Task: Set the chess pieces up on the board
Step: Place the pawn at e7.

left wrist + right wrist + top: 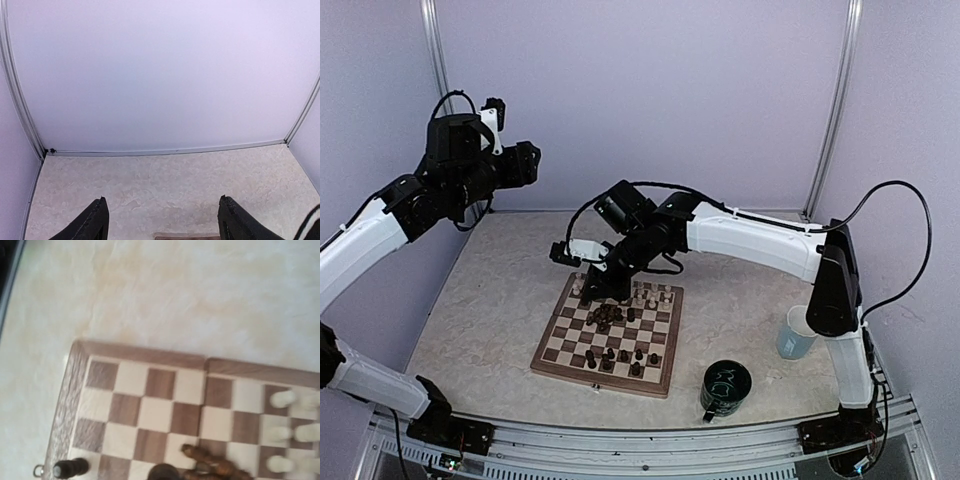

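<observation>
Your left gripper (162,200) raised above tabletop (150,180) far-left, fingers wide apart, nothing between them; bare surface ahead up to back wall.

Your right gripper (588,287) low over far-left corner of board (560,348), closed tight; whether piece is pinched, cannot tell.

Board mid-tabletop, open room at left and far edges.

Dark chess pieces (605,318) heaped mid-board; cream pieces (655,296) near far-right edge.

Right of board: dark mug (725,388) near its corner, pale cup (795,333) farther out.
</observation>
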`<state>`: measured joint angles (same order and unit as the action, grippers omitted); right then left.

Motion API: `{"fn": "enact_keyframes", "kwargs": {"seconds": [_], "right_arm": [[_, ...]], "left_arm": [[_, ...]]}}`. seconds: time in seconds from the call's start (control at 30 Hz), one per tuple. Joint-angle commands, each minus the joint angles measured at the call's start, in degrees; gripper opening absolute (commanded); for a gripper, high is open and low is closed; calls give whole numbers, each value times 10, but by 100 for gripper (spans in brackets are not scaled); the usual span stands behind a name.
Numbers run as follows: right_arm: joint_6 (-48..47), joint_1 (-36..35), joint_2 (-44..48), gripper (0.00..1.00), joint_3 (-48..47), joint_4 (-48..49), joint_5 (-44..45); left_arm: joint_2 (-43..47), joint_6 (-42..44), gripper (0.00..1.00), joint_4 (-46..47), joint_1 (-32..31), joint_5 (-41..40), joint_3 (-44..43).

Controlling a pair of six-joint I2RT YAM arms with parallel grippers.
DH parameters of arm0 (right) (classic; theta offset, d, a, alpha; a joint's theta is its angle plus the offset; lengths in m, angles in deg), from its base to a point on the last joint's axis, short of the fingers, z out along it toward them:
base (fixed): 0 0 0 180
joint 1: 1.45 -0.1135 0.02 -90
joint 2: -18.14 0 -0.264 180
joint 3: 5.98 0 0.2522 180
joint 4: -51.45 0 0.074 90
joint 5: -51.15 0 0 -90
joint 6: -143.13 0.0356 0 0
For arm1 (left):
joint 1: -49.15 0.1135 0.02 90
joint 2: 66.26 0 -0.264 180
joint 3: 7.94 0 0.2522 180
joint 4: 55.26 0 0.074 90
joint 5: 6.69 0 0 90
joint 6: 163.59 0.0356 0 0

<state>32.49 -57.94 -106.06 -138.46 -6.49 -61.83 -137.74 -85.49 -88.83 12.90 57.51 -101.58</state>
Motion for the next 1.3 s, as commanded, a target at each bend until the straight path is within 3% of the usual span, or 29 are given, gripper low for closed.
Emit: {"fn": "enact_keyframes", "kwargs": {"seconds": [0.0,0.27,1.27], "right_arm": [[-41,-34,-31,0,-17,-44,84],[-57,-56,-80,0,-50,-97,64],[-55,-72,-122,2,-28,-108,74]], "left_arm": [[-26,-8,74,48,27,21,47],[3,-58,73,113,132,137,145],[4,-52,73,124,133,153,164]]}}
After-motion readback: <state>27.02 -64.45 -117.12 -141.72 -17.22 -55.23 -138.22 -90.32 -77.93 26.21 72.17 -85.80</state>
